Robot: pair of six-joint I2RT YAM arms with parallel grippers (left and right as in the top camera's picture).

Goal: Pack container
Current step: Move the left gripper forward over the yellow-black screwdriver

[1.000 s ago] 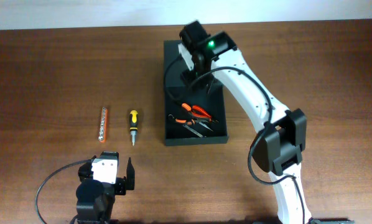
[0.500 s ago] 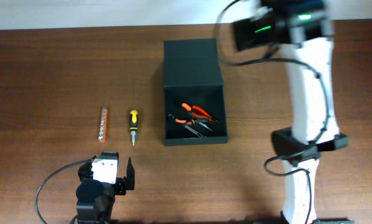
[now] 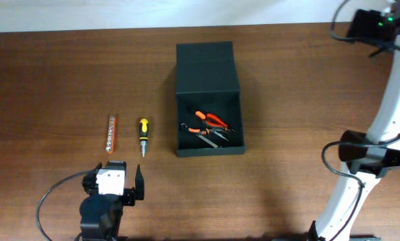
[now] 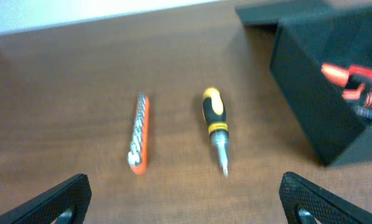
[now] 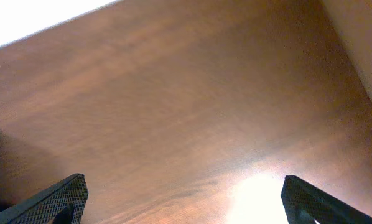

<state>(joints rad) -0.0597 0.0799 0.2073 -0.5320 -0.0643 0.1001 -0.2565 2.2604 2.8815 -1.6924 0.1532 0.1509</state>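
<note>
The container (image 3: 209, 73) is a dark box in the middle of the table with its flap lid laid back. Orange-handled pliers (image 3: 211, 120) and other small tools lie inside it. A yellow-and-black screwdriver (image 3: 143, 136) and an orange bit holder (image 3: 111, 134) lie side by side on the wood to its left. My left gripper (image 3: 113, 181) sits open near the front edge, just short of them. In the left wrist view the screwdriver (image 4: 215, 124) and bit holder (image 4: 138, 134) lie ahead of the empty gripper (image 4: 186, 202). My right gripper (image 3: 362, 25) is at the back right corner, open (image 5: 186, 202) over bare wood.
The right arm's white links (image 3: 387, 114) run down the table's right side to its base (image 3: 360, 157). In the left wrist view the container's corner (image 4: 310, 93) stands to the right with the pliers (image 4: 354, 76) showing inside. Glare (image 5: 267, 199) lights the wood under the right gripper.
The right arm has swung up and away from the container's lid to the back right corner. The left arm has hardly moved. The tools lie where they were.
</note>
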